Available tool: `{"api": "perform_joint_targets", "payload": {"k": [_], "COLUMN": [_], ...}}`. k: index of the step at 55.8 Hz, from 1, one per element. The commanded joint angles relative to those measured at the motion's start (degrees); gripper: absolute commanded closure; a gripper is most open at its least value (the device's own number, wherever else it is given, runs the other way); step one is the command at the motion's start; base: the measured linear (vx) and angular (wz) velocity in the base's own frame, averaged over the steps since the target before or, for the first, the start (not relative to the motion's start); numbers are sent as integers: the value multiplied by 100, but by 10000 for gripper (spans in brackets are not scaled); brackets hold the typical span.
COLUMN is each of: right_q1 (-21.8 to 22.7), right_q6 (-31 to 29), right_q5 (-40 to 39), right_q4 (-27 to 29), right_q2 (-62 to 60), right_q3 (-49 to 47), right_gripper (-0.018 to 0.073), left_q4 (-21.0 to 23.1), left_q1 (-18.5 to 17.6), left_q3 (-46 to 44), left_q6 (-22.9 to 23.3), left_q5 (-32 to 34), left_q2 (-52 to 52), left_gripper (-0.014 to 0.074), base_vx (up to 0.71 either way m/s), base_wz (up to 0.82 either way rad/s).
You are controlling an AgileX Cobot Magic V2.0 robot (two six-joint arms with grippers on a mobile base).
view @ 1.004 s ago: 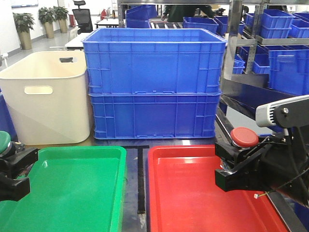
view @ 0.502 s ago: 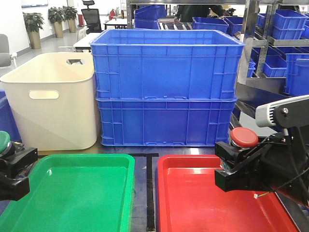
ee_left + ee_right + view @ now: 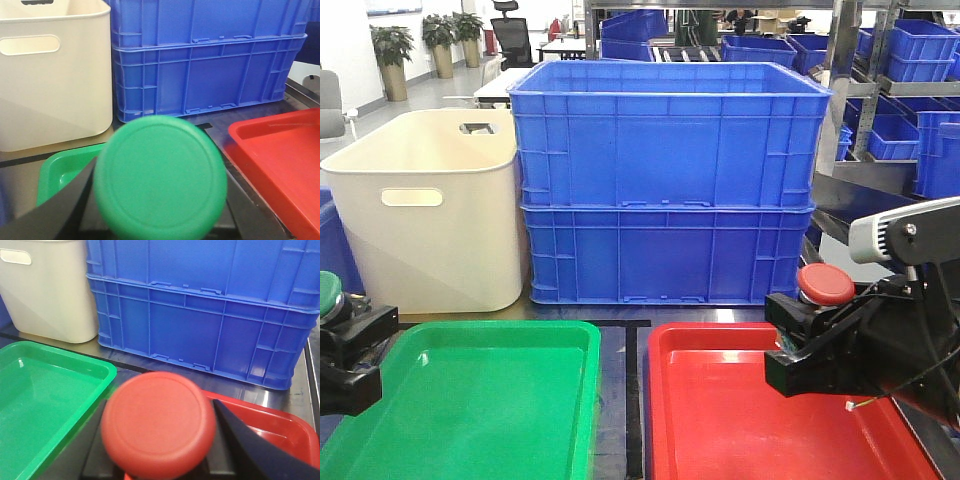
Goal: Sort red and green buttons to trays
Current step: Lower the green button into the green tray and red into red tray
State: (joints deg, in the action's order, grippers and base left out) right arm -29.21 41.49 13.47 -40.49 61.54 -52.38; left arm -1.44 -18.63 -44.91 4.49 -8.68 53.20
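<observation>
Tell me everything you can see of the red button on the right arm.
The red button has a round, smooth, matte-looking plastic cap, slightly domed, with a faint ring near its edge in the right wrist view. It stands upright, cap on top, clamped in the dark right tool, whose fingers flank it on both sides. Its body below the cap is mostly hidden. It is held in the air, apparently over the right side of the red tray, touching only the tool.

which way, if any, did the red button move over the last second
Yes, left against the crates: the red button keeps its place in view while they slid right.
</observation>
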Motion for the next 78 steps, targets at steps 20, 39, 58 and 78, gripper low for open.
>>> {"api": "perform_joint_targets", "payload": {"k": [20,39,58,78], "right_q1": [10,10,28,743], "right_q6": [-13,6,545,1432], "right_q5": [-394,-311,-520,-1532], "right_q4": [-86,-86,-669,-907], "right_q2": [-129,-111,1642,2472], "right_q3": [-170,-170,-170,-170], "right_gripper": [548,548,548,548], "left_q4": [37,37,37,37], "left_q1": [-46,-46,-46,-46], "left_q3": [-176,-176,-176,-176], "left_q6": [47,35,42,46], "left_q5": [542,559,2163,2331], "left_q2": [-50,37,2224,2949], "left_gripper": [594,594,593,587], "base_vx": [0,0,0,0], "base_wz": [0,0,0,0]}}
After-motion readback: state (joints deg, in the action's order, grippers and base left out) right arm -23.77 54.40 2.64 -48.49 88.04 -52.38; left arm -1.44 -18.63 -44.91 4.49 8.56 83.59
